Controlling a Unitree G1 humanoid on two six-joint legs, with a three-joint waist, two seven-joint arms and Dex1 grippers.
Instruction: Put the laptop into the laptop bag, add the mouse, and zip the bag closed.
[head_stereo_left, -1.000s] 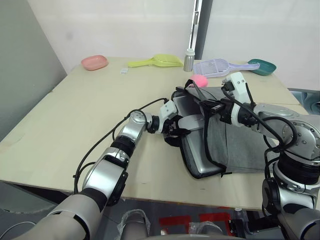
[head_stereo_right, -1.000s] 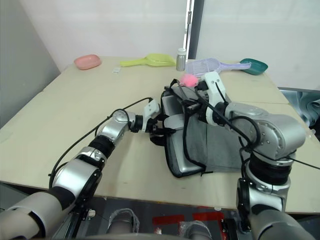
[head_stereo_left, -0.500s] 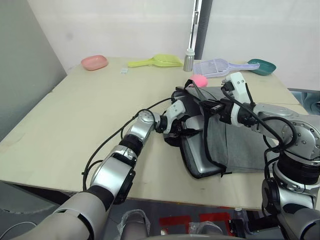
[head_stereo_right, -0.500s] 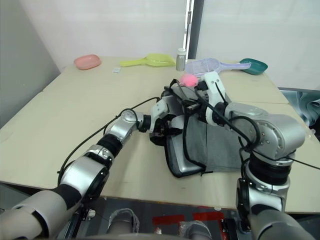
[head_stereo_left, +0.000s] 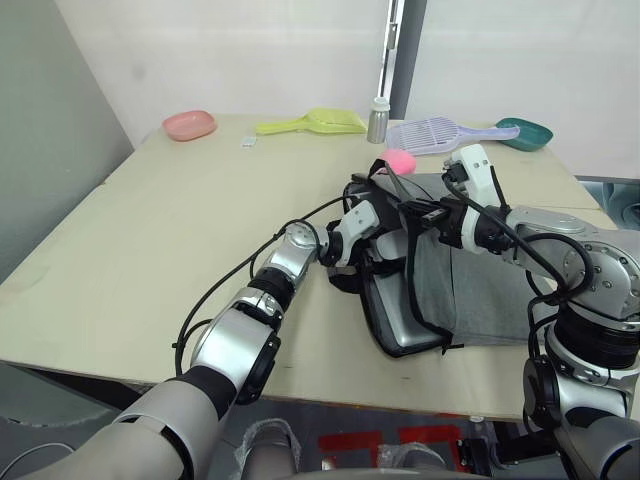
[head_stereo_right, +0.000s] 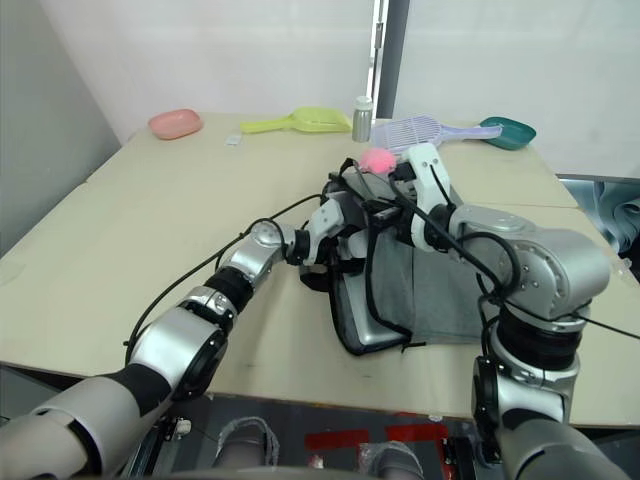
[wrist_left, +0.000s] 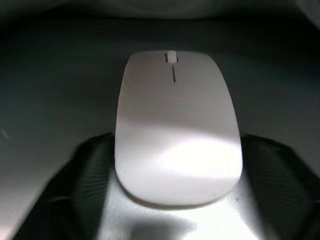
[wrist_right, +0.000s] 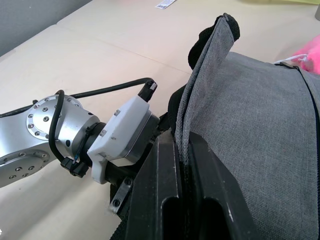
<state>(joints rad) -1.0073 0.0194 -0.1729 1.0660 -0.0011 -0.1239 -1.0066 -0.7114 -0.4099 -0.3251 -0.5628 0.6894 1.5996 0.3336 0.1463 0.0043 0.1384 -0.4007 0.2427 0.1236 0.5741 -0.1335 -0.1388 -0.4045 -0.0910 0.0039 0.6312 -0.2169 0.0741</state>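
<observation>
Mouse (wrist_left: 177, 127) released by left pincer (wrist_left: 175, 210) inside laptop bag (wrist_right: 260, 120); right pincer (wrist_right: 182, 165) pinches bag's raised edge.

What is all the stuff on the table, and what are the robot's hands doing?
Bag: one, grey, near right side of the table, flap lifted.
Laptop: one, silver, inside the bag.
Mouse: one, white, lying on the laptop in the bag.
Plush toy: one, pink, just behind the bag.
Dish: one, pink, far left.
Scoop: one, yellow-green, far middle.
Bottle: one, silver, far middle.
Slotted scoop: one, lilac, far right.
Bowl: one, teal, far right.
Left gripper: lets go of the mouse.
Right gripper: pinches the bag's flap.
</observation>
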